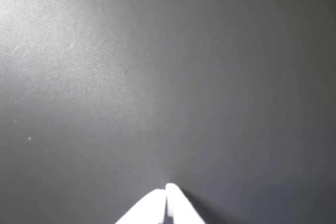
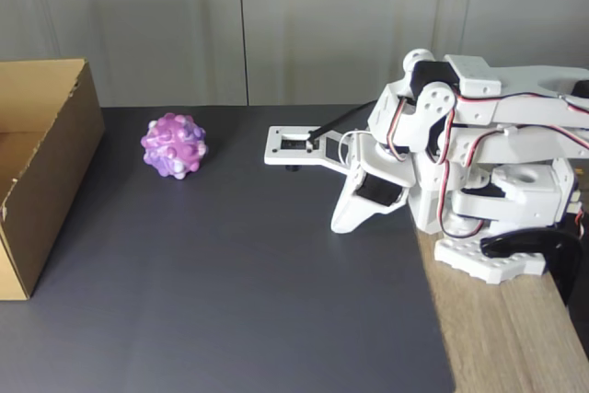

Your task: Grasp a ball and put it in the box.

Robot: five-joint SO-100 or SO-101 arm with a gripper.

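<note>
In the fixed view the ball (image 2: pixel 174 145), knobbly and marbled purple, pink and white, rests on the dark mat toward the back left. The brown cardboard box (image 2: pixel 57 149) stands open-topped at the left edge, a short way left of the ball. My white arm is folded up on the right, and its gripper (image 2: pixel 343 224) points nearly level over the mat, well to the right of the ball. In the wrist view the two white fingertips of the gripper (image 1: pixel 167 188) meet at the bottom edge over bare mat, shut on nothing.
The dark grey mat (image 2: pixel 248 283) covers most of the table. A strip of wooden tabletop (image 2: pixel 497 338) shows at the right, where the arm's base is clamped. A grey wall stands behind.
</note>
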